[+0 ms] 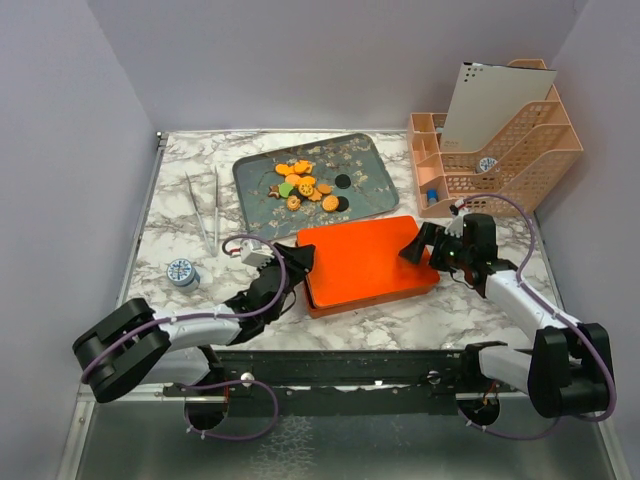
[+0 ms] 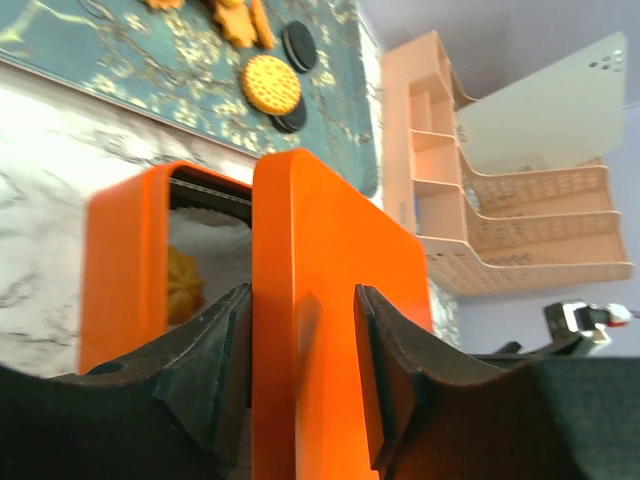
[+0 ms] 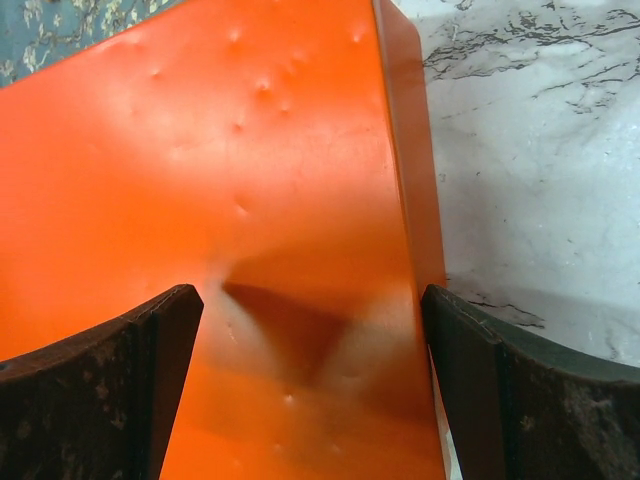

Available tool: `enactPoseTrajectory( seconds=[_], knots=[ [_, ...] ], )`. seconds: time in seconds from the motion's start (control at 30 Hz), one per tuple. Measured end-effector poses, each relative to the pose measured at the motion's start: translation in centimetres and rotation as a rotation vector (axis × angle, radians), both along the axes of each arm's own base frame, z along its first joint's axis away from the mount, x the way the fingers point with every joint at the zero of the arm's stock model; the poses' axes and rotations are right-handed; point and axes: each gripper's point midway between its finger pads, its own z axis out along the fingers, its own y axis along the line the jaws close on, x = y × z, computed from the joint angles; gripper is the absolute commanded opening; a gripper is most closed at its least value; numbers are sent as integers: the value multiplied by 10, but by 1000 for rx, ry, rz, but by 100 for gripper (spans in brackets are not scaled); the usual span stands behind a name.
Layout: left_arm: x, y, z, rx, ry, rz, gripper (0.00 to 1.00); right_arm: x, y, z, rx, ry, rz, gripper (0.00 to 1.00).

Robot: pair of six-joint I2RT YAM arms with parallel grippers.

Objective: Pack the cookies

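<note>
Lying crosswise between the arms, the orange box (image 1: 372, 296) is bracketed end to end; behind it, the tray (image 1: 368, 160) is heaped with cookies (image 1: 305, 185). Its lid (image 2: 305, 300) is straddled at the left end by the left gripper (image 1: 297, 262); the right gripper (image 1: 415, 245) is held spread astride the right end.

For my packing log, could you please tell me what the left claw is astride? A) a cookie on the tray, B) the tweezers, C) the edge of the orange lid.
C: in the left wrist view the left claw has its fingers on both sides of the orange lid at its edge.
</note>
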Motion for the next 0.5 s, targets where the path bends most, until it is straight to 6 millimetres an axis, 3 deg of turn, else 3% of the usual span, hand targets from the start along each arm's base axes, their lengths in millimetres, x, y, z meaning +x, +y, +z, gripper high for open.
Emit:
enactPoseTrajectory(
  seconds=[0.27, 0.5],
  knots=[
    [-2, 28, -9, 161, 23, 28, 67, 2, 4, 0, 25, 7, 10, 99],
    [-11, 49, -14, 283, 62, 28, 73, 3, 5, -1, 28, 8, 11, 99]
  ],
)
